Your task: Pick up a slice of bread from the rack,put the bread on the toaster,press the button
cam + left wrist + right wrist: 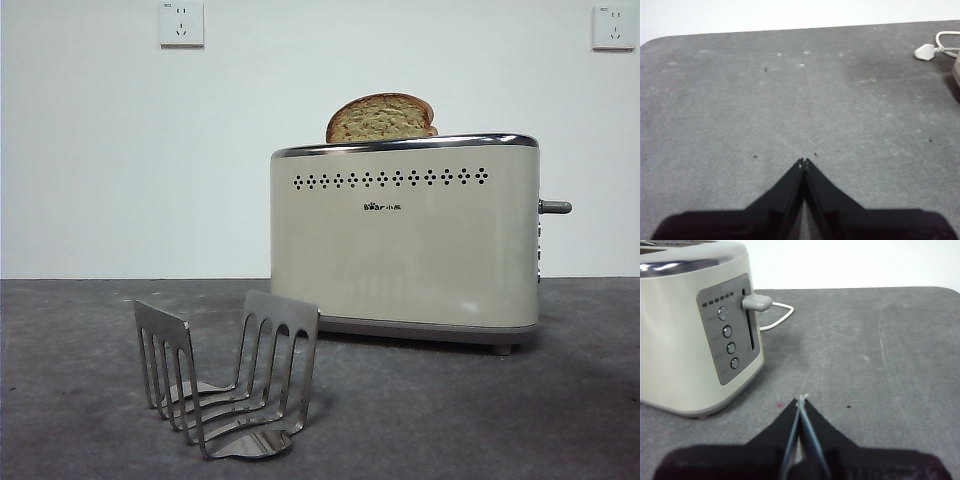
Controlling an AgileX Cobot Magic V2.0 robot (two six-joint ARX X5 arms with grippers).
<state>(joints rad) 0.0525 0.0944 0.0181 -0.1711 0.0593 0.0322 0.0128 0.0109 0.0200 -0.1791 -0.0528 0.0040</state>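
Note:
The slice of bread (381,119) stands in the top slot of the cream toaster (405,245), its rounded top sticking out. The steel rack (228,372) stands empty on the table in front of the toaster's left end. The grey lever button (556,207) sticks out high on the toaster's right end; it also shows in the right wrist view (757,302), at the top of its slot. My right gripper (802,399) is shut and empty, well above the table beside that end of the toaster (692,330). My left gripper (803,161) is shut and empty over bare table.
A column of small round buttons (727,331) sits on the toaster's end panel below the lever. A white plug and cord (935,50) lie on the grey table near its far edge. Two wall sockets (181,24) are on the back wall.

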